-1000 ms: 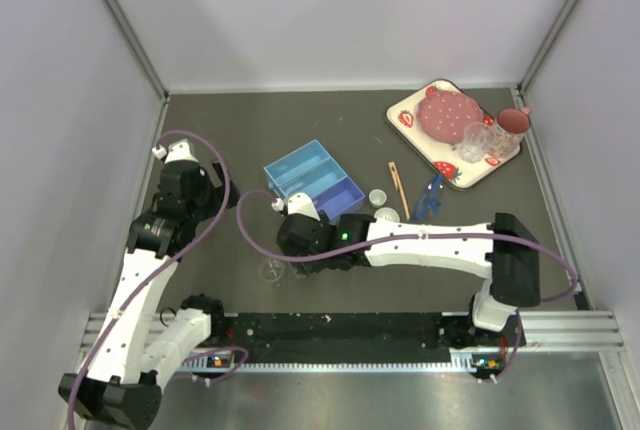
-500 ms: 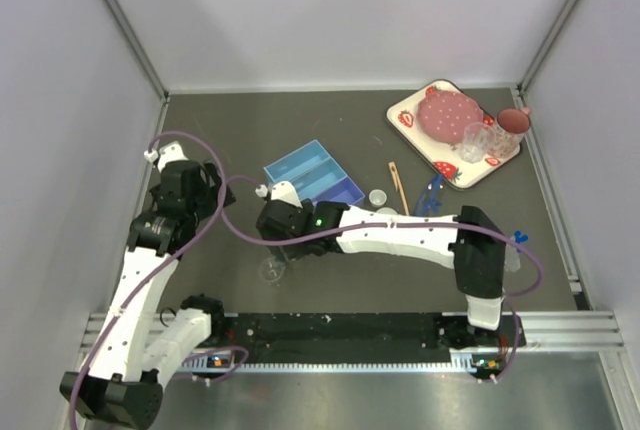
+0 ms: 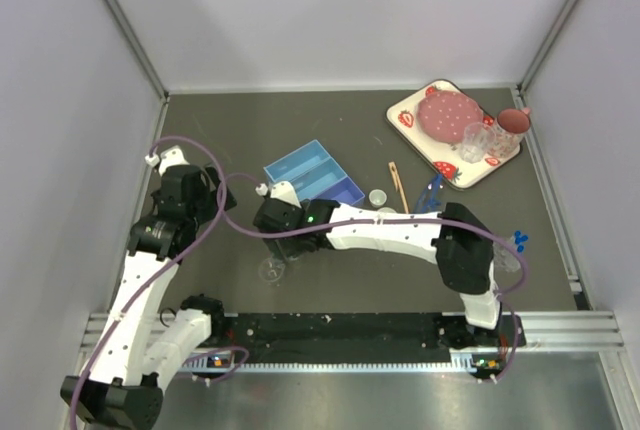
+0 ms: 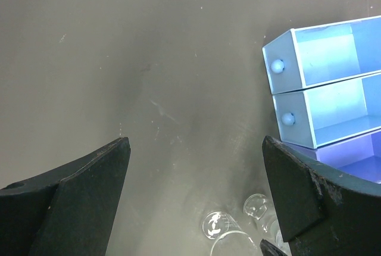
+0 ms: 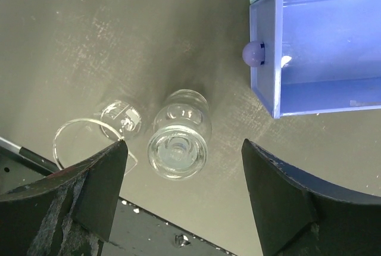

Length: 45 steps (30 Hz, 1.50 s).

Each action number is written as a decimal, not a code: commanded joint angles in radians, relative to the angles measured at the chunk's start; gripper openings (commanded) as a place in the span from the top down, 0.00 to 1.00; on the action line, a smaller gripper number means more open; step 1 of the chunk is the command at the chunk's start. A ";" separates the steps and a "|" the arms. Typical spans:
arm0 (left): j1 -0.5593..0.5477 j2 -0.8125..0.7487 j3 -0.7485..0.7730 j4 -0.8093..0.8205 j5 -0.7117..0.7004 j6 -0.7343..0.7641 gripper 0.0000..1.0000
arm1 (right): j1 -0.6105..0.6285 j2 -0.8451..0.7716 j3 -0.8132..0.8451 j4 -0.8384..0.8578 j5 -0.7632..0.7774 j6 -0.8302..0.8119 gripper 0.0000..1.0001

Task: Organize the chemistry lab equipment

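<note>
Two clear glass vessels lie close together on the dark table: a small flask (image 5: 178,143) seen from above and a beaker (image 5: 119,119) standing upright. They show as faint glass (image 3: 270,270) in the top view. My right gripper (image 5: 184,149) hovers open over the flask, touching nothing. My left gripper (image 4: 195,149) is open and empty, with the same glassware (image 4: 215,226) at its lower edge. Wooden tongs (image 3: 398,185), a small round dish (image 3: 377,197) and blue pieces (image 3: 432,195) lie right of the blue box (image 3: 312,178).
The blue divided box (image 5: 315,47) stands just beyond the flask, with knobs on its end. A strawberry-print tray (image 3: 400,115) with a pink plate and glasses sits at the back right. The black rail (image 3: 350,330) runs along the near edge. Grey walls enclose the table.
My right arm has reached further left and slightly back over the glassware, and its jaws have widened. The left arm has barely shifted. The glassware stays in place.
</note>
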 commanded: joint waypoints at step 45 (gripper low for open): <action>0.007 -0.040 -0.012 0.045 0.033 0.013 0.02 | -0.025 0.116 -0.001 0.011 -0.052 0.057 0.42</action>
